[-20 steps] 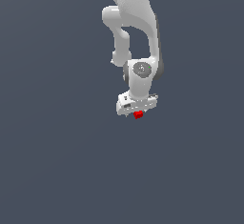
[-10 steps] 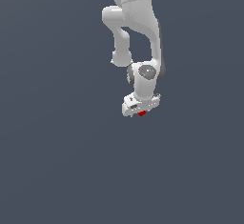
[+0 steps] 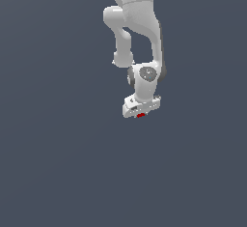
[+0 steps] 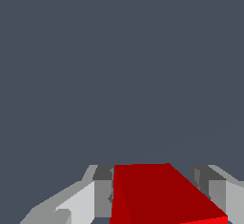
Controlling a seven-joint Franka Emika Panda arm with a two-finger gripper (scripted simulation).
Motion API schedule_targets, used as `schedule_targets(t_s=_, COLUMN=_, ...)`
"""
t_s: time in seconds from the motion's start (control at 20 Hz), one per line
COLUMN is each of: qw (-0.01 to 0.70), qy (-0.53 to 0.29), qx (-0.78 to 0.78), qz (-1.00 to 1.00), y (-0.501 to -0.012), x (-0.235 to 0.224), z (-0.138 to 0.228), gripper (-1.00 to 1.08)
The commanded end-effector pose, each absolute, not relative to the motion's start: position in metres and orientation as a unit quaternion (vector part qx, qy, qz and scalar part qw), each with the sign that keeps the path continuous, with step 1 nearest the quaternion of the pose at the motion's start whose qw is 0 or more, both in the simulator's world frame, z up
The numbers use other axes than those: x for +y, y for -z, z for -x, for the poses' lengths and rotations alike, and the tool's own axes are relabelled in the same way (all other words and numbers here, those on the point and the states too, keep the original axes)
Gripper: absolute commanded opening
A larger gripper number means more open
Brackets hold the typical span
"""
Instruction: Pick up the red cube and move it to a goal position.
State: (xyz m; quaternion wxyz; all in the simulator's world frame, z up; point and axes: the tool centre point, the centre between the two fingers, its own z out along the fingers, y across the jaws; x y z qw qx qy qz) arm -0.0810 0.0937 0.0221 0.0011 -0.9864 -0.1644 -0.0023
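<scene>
The red cube (image 3: 140, 116) shows as a small red patch just under my white gripper (image 3: 141, 114) in the exterior view, mostly hidden by the hand. In the wrist view the red cube (image 4: 159, 194) fills the space between my two fingers (image 4: 90, 194), which press on its sides. My gripper (image 4: 157, 192) is shut on the cube and holds it off the plain grey ground. No goal marker shows in either view.
The white arm (image 3: 137, 33) reaches down from the top of the exterior view. Around it is only flat dark grey floor (image 3: 58, 163).
The gripper with the red cube has drifted slightly to the exterior view's right and farther back, and the cube now shows less below the hand.
</scene>
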Motion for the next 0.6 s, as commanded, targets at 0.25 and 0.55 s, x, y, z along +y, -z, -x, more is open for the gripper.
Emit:
schedule_targets(t_s=0.25, qw=0.001, qy=0.002, qx=-0.164, qz=0.986, y=-0.025, x=0.085, z=0.082, gripper=-1.0)
schedule_targets(t_s=0.55, qw=0.001, qy=0.002, qx=-0.164, qz=0.986, y=-0.038, x=0.05, z=0.083, gripper=-1.0)
